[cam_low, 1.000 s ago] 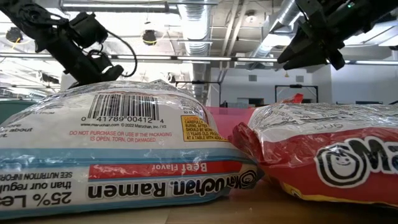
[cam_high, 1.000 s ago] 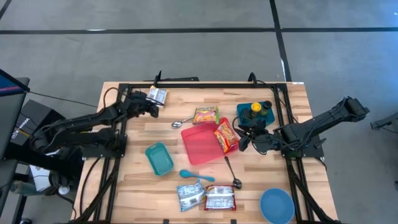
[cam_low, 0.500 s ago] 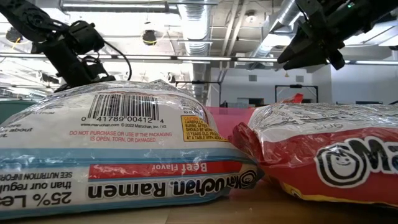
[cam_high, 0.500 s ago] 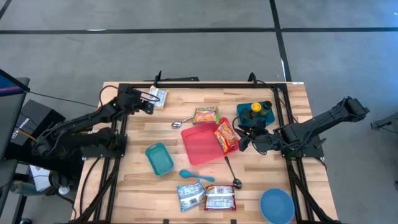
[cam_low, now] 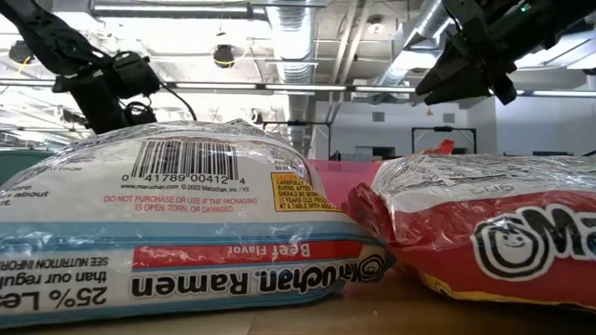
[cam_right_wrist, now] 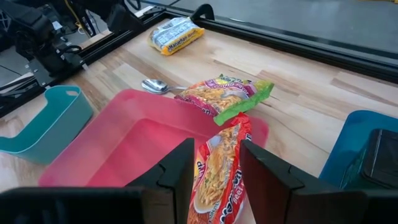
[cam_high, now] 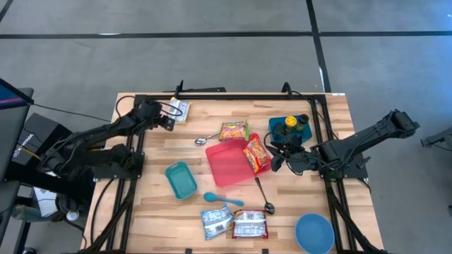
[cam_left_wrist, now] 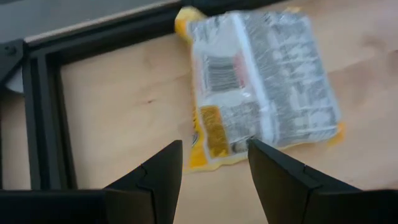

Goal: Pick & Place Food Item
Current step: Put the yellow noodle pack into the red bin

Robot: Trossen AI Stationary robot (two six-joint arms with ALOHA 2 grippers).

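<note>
A silver and yellow ramen packet (cam_high: 180,108) lies flat on the table's far left; it also shows in the left wrist view (cam_left_wrist: 261,87). My left gripper (cam_high: 167,120) is open just short of the packet's near end, its fingertips (cam_left_wrist: 174,158) over the packet's edge. An orange ramen packet (cam_high: 256,154) leans on the right rim of the pink tray (cam_high: 226,166). My right gripper (cam_high: 275,159) is open, level at the packet's right. In the right wrist view its fingers stand on either side of the packet (cam_right_wrist: 219,158).
A green-orange packet (cam_high: 233,131) and a metal spoon (cam_high: 206,138) lie beyond the tray. A teal container (cam_high: 181,180), a blue spoon (cam_high: 222,200), a second metal spoon (cam_high: 263,194), two ramen packets (cam_high: 233,224), a blue bowl (cam_high: 314,233) and a blue tray holding a bottle (cam_high: 289,127) surround it.
My left gripper has drawn back a little toward the table's left edge, away from the silver and yellow packet, and has come lower in the low view. The packet lies where it was.
</note>
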